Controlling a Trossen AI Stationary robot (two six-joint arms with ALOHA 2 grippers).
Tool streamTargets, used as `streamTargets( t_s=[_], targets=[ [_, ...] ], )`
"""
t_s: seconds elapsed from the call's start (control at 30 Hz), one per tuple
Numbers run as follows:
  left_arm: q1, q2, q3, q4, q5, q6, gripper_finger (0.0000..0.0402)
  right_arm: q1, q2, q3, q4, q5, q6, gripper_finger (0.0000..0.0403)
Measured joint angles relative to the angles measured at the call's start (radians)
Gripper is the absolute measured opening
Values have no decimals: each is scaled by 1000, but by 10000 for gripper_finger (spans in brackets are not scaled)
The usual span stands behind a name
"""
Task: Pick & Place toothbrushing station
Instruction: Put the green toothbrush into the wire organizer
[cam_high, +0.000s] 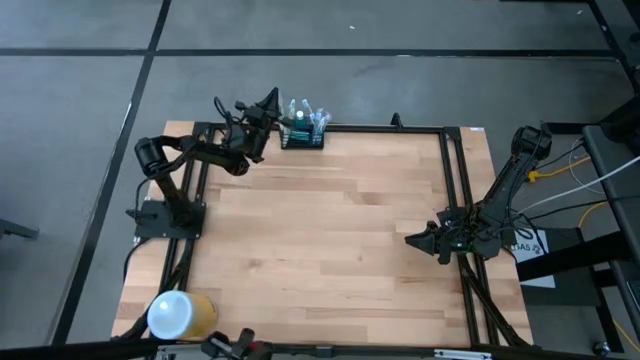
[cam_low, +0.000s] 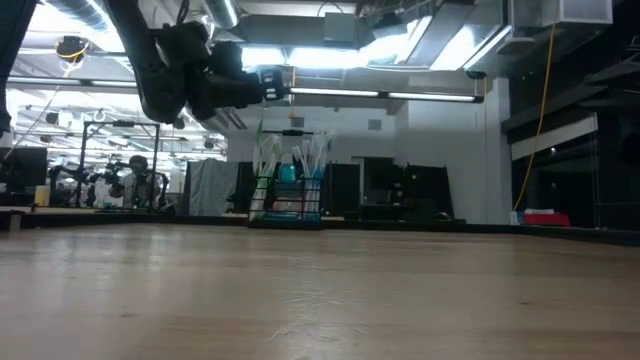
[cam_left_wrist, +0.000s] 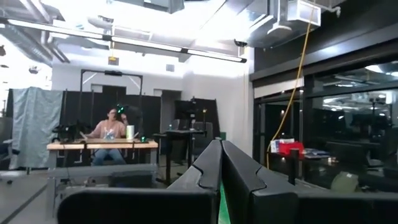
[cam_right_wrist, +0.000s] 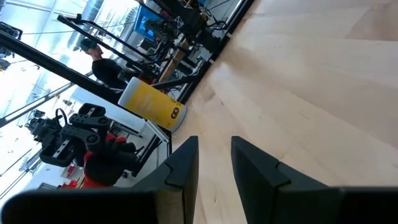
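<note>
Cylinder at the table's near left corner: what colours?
White top, yellow body; clearest in the high view.

left arm reaches toward the far edge, elbow bent, wrist level; left tool raised, fingers pressed together, a thin green item between them. right arm folded low at the right side; right tool fingers slightly parted, empty.

Black toothbrushing station, upright, table's far edge, holding brushes

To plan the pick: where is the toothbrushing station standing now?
In the high view, the toothbrushing station stands at the table's far edge, left of centre, beside the left end effector.
</note>
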Motion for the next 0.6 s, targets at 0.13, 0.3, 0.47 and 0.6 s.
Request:
streamTargets(
  t_s=[0.13,0.3,0.47,0.6],
  targets=[
    [7,29,0,0,-3,-36,1,0,0,0,-20,2,23,98],
    [2,101,11,0,-14,-112,1,0,1,0,-20,2,24,98],
    [-37,155,52,0,-41,-120,1,0,1,0,-19,2,30,98],
    [-67,164,45,0,-103,-132,1,0,1,0,-20,2,30,98]
  ],
)
